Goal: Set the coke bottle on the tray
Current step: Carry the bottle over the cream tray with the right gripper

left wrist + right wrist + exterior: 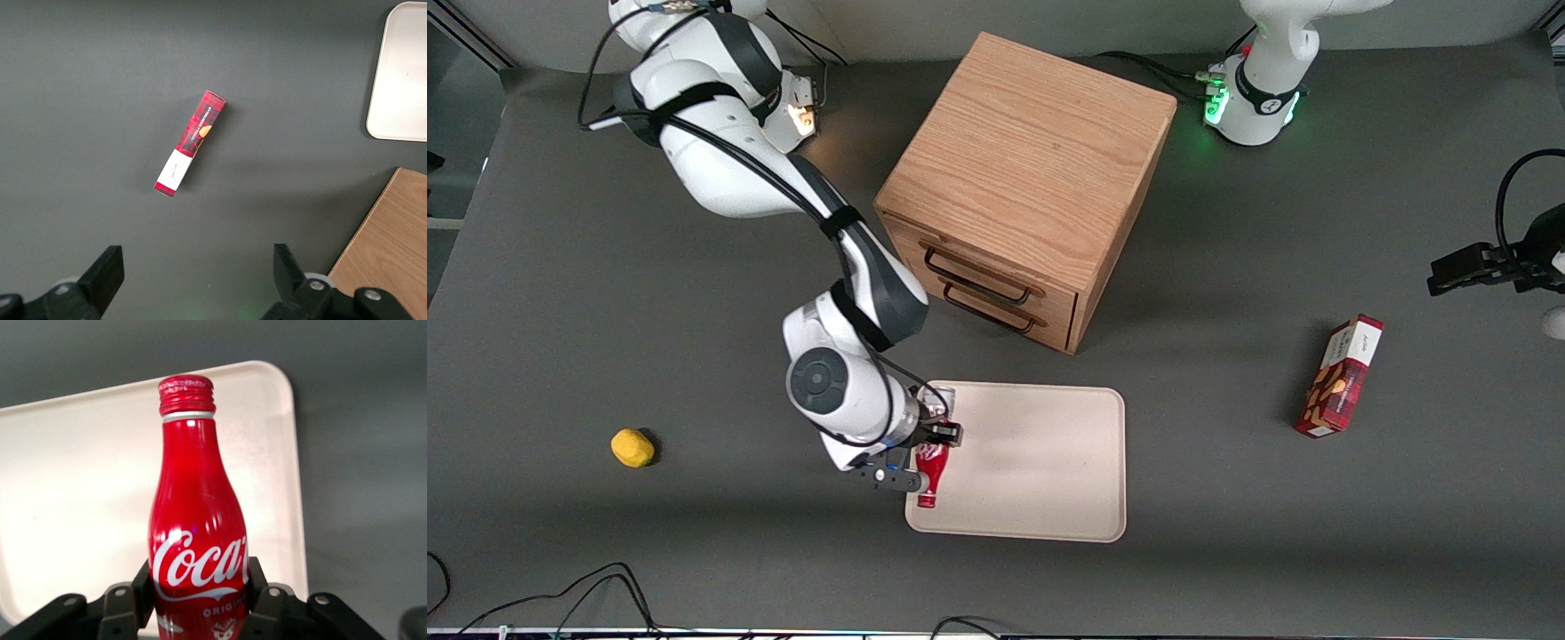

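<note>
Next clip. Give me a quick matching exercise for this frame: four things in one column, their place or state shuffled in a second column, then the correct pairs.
Things:
1. coke bottle
2. snack box
3. yellow object
4. wooden drawer cabinet

Places or states:
A. lying on the table toward the parked arm's end
B. held in the gripper above the tray edge
C. standing farther from the front camera than the tray, drawers shut
D. alone on the table toward the working arm's end

Pairs: 1-B, 2-A, 3-D, 4-C
</note>
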### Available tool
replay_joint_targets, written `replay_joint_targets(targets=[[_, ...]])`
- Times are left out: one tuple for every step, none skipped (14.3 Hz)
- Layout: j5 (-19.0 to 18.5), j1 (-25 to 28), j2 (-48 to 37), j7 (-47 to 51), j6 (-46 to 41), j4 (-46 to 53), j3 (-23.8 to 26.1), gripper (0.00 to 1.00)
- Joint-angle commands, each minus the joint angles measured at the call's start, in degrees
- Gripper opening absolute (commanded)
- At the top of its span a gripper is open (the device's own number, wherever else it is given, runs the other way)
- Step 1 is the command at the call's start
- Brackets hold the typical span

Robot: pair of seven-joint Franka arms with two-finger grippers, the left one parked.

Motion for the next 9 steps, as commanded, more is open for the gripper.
replay_joint_targets(targets=[[0.0,1.6,3.9,0.4,2.6,3.7,-1.6,0.00],[-0.2,1.4,4.4,-0.6,3.9,3.5,-1.7,0.00],[-0.2,1.3,5.0,-3.1,4.3,3.4,-2.4,0.00],[-0.2,1.6,5.7,-4.3,4.5,3.4,-3.3,0.00],[-0.3,1.7,6.3,-4.4,5.4,3.4,-4.0,0.00],[-0.7,1.8,6.5,-4.4,6.1,3.4,-4.2,0.00],[-1.4,1.8,7.0,-4.5,6.6,3.0,-4.3,0.00],[-1.5,1.8,7.1,-4.5,7.3,2.8,-4.3,0.03],[-1.5,1.7,7.1,-4.5,7.5,2.8,-4.3,0.19]])
